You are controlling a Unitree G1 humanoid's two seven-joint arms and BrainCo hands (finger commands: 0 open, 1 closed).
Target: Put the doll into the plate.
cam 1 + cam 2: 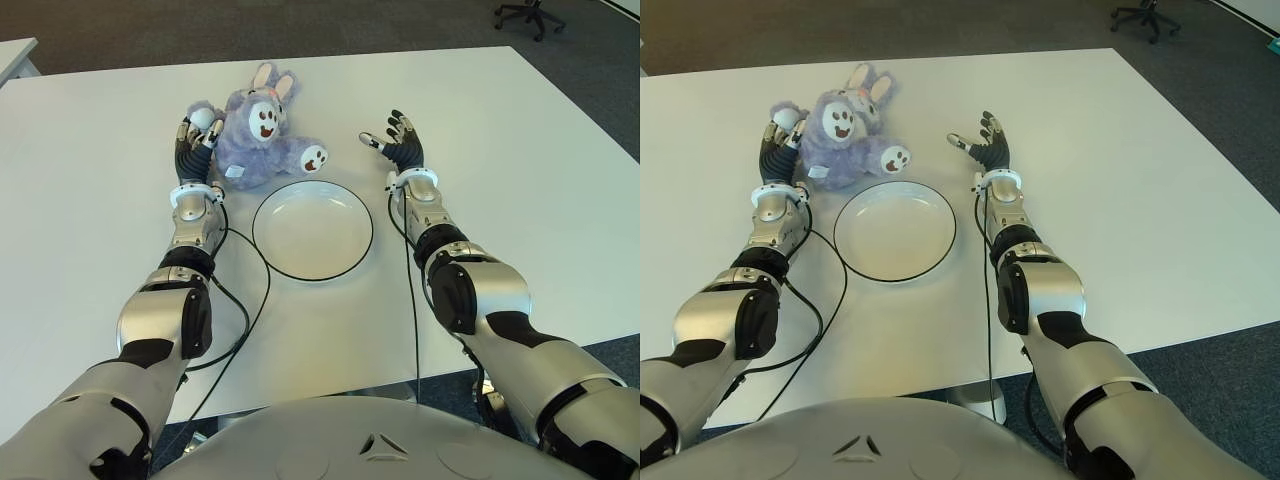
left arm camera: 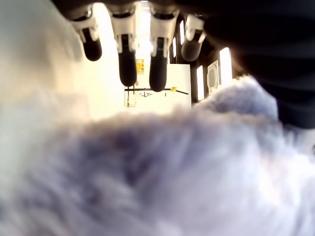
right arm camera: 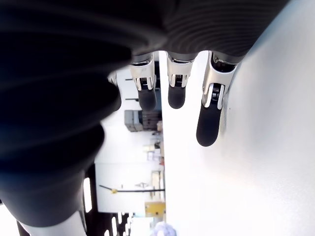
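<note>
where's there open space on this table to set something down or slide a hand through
The table is bare right of the right hand and left of the left hand. The plate is empty. A narrower bare lane runs between plate and right hand. It is crowded where the doll sits against the left hand, close behind the plate's rim.

A wide white bench [image 1: 520, 150] is seen filling most of the eye views, evenly lit, with soft shadows cast on its matte top. Dark grey carpet [image 1: 150, 30] is laid beyond its far edge and at its right side. A black office chair base [image 1: 528, 14] on castors is seen at the far right. The corner of another white table [image 1: 14, 55] is seen at the far left.
</note>
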